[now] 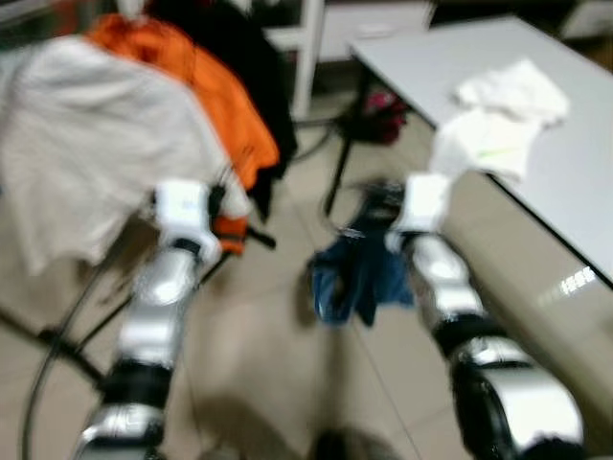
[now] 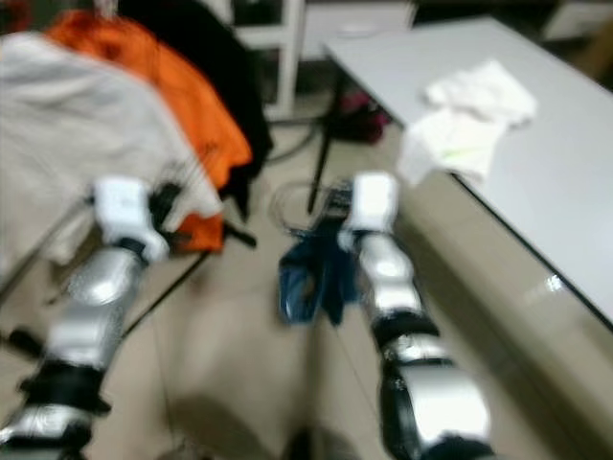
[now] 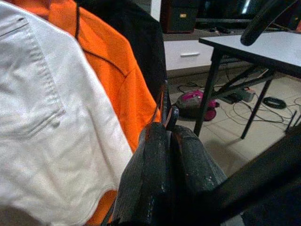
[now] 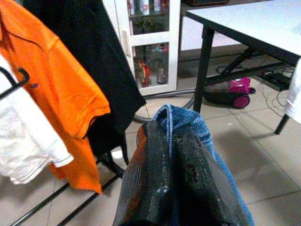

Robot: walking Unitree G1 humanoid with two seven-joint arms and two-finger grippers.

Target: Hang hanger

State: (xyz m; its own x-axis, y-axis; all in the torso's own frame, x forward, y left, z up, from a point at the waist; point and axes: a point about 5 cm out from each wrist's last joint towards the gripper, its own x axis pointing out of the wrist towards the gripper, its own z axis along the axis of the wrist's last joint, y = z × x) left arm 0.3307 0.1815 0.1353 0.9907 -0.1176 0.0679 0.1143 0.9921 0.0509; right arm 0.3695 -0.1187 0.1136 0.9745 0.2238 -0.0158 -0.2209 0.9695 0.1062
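Nearest me, the right gripper [image 4: 171, 136] has its fingers pinched tight on a blue garment [image 1: 359, 273] dangling over the floor. The left gripper [image 3: 167, 129] is clamped on a thin black hanger [image 3: 164, 106] wire beside the orange shirt [image 1: 206, 86]. Beyond, the white shirt [image 1: 86, 144] and black garment [image 4: 89, 56] hang on the rack. Hanging isn't done yet, I'd say.

Grey tabletop [image 1: 565, 182] on the right, white cloths [image 1: 498, 115] heaped at its near-left edge, partly hanging over. Tiled floor [image 1: 259, 364] below; pink object [image 3: 197, 104] and cables [image 3: 273, 101] under the tabletop.
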